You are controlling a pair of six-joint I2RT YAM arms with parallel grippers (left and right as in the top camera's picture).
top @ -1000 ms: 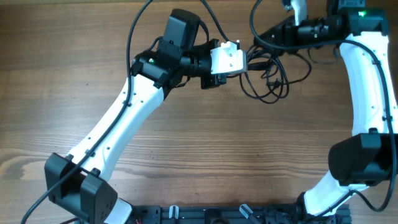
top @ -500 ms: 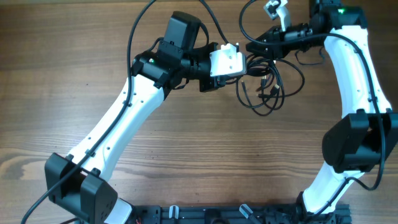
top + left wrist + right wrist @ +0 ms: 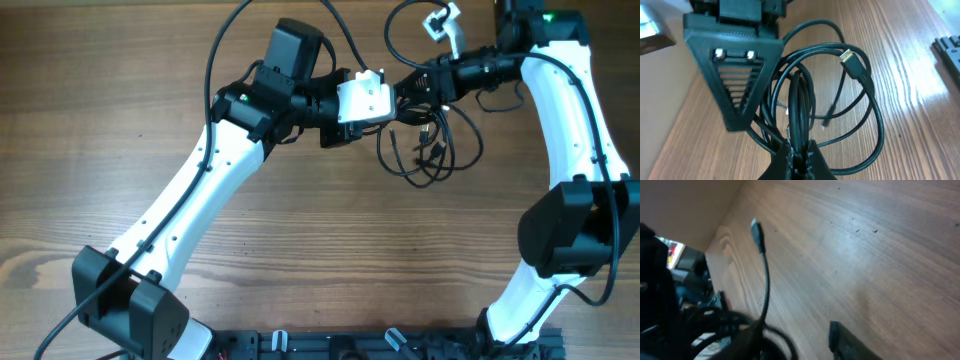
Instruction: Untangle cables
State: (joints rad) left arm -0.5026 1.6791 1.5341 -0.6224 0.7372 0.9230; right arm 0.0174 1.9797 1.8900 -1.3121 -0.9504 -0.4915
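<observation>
The cables [image 3: 425,140] are a tangle of thin black loops held up above the wooden table, right of centre at the back. My left gripper [image 3: 397,102] is shut on a bunch of their strands [image 3: 800,110], which fan out from its fingertips [image 3: 812,152]. A gold-tipped plug [image 3: 852,61] sticks up from one loop. My right gripper [image 3: 417,83] reaches in from the right, close beside the left one. Its jaws stand apart with bare wood between them [image 3: 797,340]. A strand with a small plug [image 3: 757,232] rises past its left finger [image 3: 747,336]. Its latticed finger [image 3: 735,75] touches the bundle.
A black rail [image 3: 400,345] runs along the table's front edge, between the two arm bases. The right arm's white link [image 3: 590,130] curves down the right side. The table's far edge [image 3: 720,225] lies close behind the cables.
The right gripper moved left, right up to the left gripper, with its jaws narrower than a second ago. The cable loops shifted slightly left. The left arm stayed still.
</observation>
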